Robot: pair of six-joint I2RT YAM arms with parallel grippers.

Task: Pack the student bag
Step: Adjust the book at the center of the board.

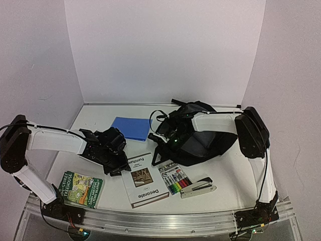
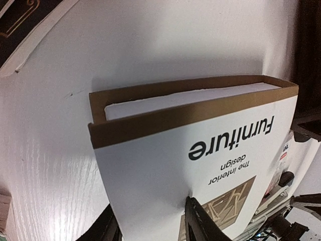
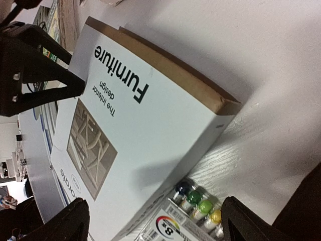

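Overhead, the white table carries every item; clock directions are read in the top view from the table's centre, with 12 o'clock on the far side. The black bag lies slumped at 2 o'clock, with its straps trailing toward 12.

The right arm reaches across the bag from 3 o'clock. The right gripper hangs at the bag's 9 o'clock edge, its fingers spread wide with nothing between them, above the far end of the white book and the marker pack.

The left arm comes in from 9 o'clock. The left gripper sits at the white book's 11 o'clock corner, with one finger on the cover and the other by the edge. Whether it pinches the book cannot be told.

The white book, titled "Furniture", lies cover up at 6 o'clock. A blue pad lies flat at 11 o'clock, apart from the bag. A green book lies at 8 o'clock, near the front edge. The marker pack lies just beside the white book, at its 3 o'clock. A stapler lies near the pack, at its 4 o'clock.
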